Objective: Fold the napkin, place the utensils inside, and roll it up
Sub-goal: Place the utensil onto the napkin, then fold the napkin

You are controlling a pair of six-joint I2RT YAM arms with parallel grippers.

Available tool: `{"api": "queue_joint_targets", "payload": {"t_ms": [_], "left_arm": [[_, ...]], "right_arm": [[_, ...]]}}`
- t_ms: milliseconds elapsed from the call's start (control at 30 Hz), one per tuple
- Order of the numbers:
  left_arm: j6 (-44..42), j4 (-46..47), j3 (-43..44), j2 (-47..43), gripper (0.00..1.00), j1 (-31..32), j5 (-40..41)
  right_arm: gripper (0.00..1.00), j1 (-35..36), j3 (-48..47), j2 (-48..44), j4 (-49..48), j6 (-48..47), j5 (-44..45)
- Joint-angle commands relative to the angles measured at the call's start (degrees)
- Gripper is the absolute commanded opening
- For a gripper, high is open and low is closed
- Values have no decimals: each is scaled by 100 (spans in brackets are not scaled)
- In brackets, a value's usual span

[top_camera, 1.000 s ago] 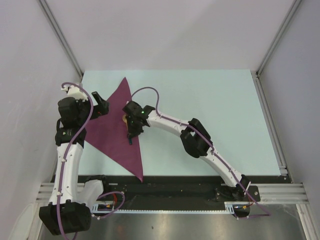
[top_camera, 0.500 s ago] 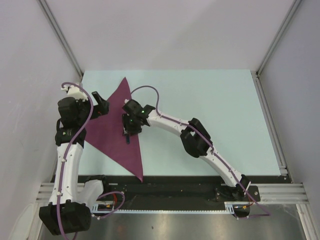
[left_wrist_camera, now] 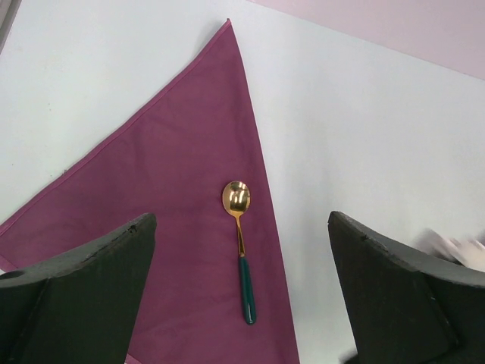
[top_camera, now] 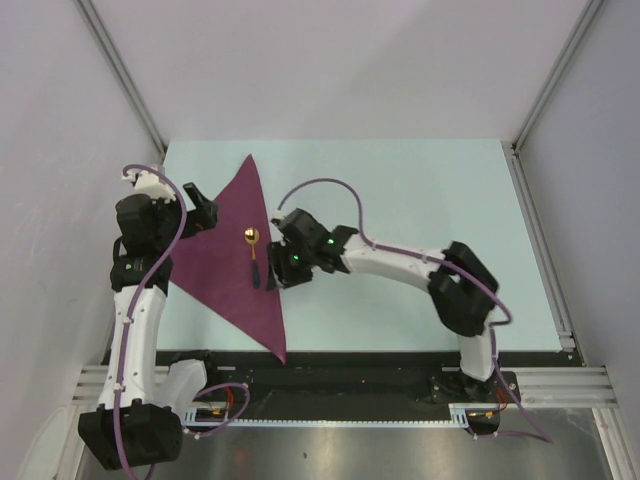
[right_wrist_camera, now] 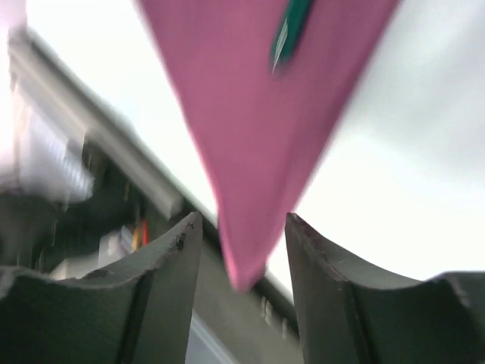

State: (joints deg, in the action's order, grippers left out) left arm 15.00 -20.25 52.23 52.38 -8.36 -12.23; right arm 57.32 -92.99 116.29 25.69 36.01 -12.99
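The magenta napkin [top_camera: 222, 262] lies folded into a triangle on the left of the pale table [top_camera: 420, 200]. The spoon [top_camera: 253, 258], gold bowl and dark green handle, rests on it near its right edge. My right gripper [top_camera: 277, 276] hovers just right of the handle, jaws open and empty. In the blurred right wrist view, the napkin [right_wrist_camera: 265, 136] tapers to its near corner between the fingers [right_wrist_camera: 170, 265], with the handle tip [right_wrist_camera: 292, 30] at the top. My left gripper [top_camera: 205, 214] stands wide open over the napkin's left part. Its view shows the spoon [left_wrist_camera: 241, 243] on the napkin [left_wrist_camera: 167, 212].
The table's near edge and a black rail [top_camera: 350, 375] run below the napkin's lower corner. A metal frame post [top_camera: 540, 240] borders the table's right side. White enclosure walls stand to the left and behind.
My right gripper has opened and let go of the spoon, which now lies on the napkin. The right arm has drawn back to the right. The left arm has not moved.
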Motion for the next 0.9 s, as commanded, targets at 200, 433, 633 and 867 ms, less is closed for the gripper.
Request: {"api": "queue_joint_targets", "payload": {"t_ms": [200, 433, 633, 867], "left_arm": [[55, 188, -28, 18, 100, 27, -69], [90, 223, -46, 88, 100, 27, -157], [99, 232, -55, 62, 100, 36, -157], [169, 276, -55, 62, 100, 36, -315]], "right_arm": [[59, 481, 3682, -2014, -2989, 2013, -1311], [56, 710, 4561, -1637, -5001, 3244, -1355], [51, 789, 4571, -1302, -4855, 3465, -1320], [51, 886, 4579, -1188, -4520, 3474, -1118]]}}
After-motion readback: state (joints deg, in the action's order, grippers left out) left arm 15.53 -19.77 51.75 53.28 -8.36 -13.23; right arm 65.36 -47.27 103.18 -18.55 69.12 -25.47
